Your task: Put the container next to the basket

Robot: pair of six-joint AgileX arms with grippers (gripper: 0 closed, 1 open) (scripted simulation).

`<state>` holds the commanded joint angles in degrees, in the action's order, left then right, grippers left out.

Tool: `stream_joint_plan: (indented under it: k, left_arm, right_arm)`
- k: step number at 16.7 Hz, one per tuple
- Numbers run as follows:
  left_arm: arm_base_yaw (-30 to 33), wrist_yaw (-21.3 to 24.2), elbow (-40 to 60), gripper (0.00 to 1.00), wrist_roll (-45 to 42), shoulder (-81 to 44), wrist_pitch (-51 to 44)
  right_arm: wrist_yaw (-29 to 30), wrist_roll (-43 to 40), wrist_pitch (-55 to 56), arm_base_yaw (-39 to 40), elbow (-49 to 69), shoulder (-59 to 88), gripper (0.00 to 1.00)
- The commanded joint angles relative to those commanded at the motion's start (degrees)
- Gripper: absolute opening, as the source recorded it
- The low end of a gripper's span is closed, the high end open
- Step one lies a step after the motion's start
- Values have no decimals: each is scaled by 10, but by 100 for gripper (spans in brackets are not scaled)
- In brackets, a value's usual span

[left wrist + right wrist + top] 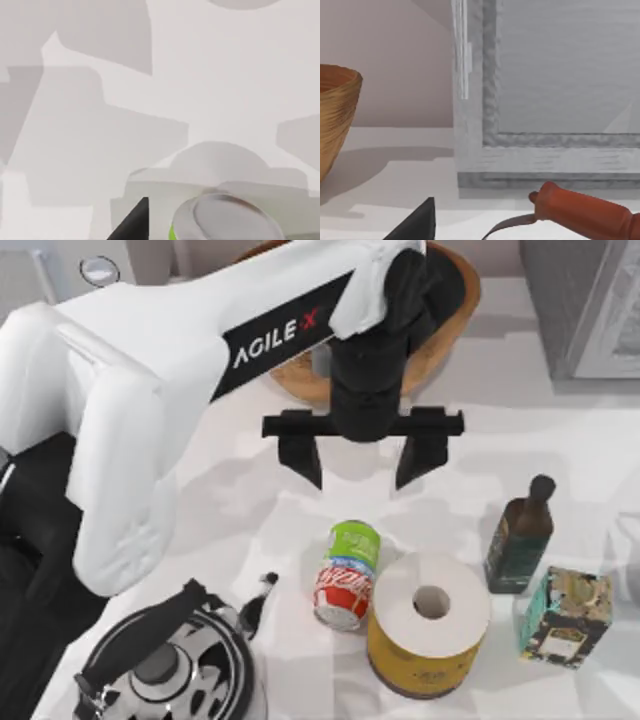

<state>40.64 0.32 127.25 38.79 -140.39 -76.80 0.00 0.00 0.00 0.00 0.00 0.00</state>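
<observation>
Two black fingers of the left gripper (362,472) stood spread wide apart with nothing between them, hanging over bare table (560,440) surface. Directly below that gripper in the top view, a short way off and clear of both fingertips, the container (347,573) lay on its side, its green band toward the gripper and its red and white label and silver end pointing away from it. In the left wrist view the can's silver lid (230,220) showed close beside one dark fingertip (132,222), with no contact between them. Behind the gripper, partly covered by the AgileX arm, sat the basket (445,335), well apart from the can. Just beyond the can on the gripper's right side stood a yellow cylinder with a white top (430,625), touching or nearly touching the can. Farther to that side were a dark glass bottle (520,535) and a patterned box (565,615). On the opposite side, near the table's front corner, rested a kettle (170,670). From the right wrist view, one dark fingertip of the right gripper (417,222) appeared near an orange-handled tool (585,215), with the basket's wall (335,115) farther off; whether that gripper was open or closed could not be told.
</observation>
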Motion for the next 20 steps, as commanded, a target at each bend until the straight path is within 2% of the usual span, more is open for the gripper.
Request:
stream_joint_plan:
  k: [10,20]
  left_arm:
    - [2,1,4,100,1,-1,-8]
    - [1,0,120,100,0,-16,-104]
  right_arm:
    - [0,0,0,0,0,0,100]
    - [0,0,0,0,0,0,100]
